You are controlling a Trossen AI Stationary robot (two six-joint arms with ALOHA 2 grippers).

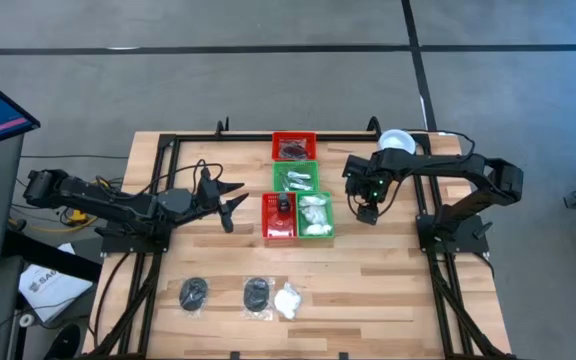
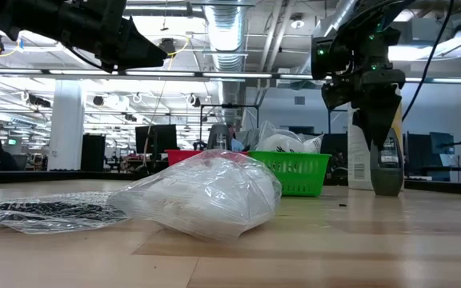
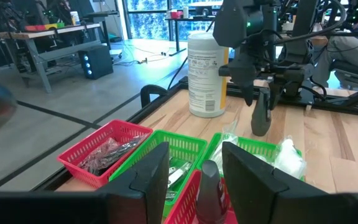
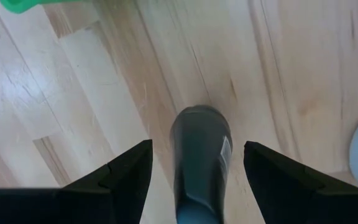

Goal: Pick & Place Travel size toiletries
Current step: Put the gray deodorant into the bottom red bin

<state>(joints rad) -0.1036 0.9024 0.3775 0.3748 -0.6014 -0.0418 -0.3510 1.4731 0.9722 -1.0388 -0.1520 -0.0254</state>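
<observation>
Desk (image 1: pixel 388 300): pale wood planks with a black frame along its edges; a block of four trays sits at its middle.
Left arm: is held well above the desk, to the left of the tray block.
Right arm: reaches in from the right of the tray block.
Canister (image 1: pixel 396 141): mostly white with a white lid, upright, right of the block's far end.
Tray block: far red tray (image 1: pixel 294 134), a green tray (image 1: pixel 276 178) just nearer, then a near red tray (image 1: pixel 265 220) and a near green tray (image 1: pixel 332 218) side by side.
Tray contents: dark packets in the far red tray, pale sticks (image 1: pixel 296 180) in the green one behind the near pair, white puffy lumps (image 1: pixel 315 215) in the near green one, a dark item in the near red one.
Left tool (image 1: pixel 236 200): just left of the near red tray, fingers apart, nothing between them.
Right tool (image 1: pixel 367 212): just right of the near green tray, pointing down, fingers spread wide on either side of a dark bottle, with a gap on each side.
Dark bottle (image 2: pixel 386 172): upright on the desk under the right tool.
Loose toiletries: two dark disc packets (image 1: pixel 195 293) (image 1: pixel 257 294) and a white puffy packet (image 1: pixel 288 300), well in front of the tray block, near the desk's front edge.
</observation>
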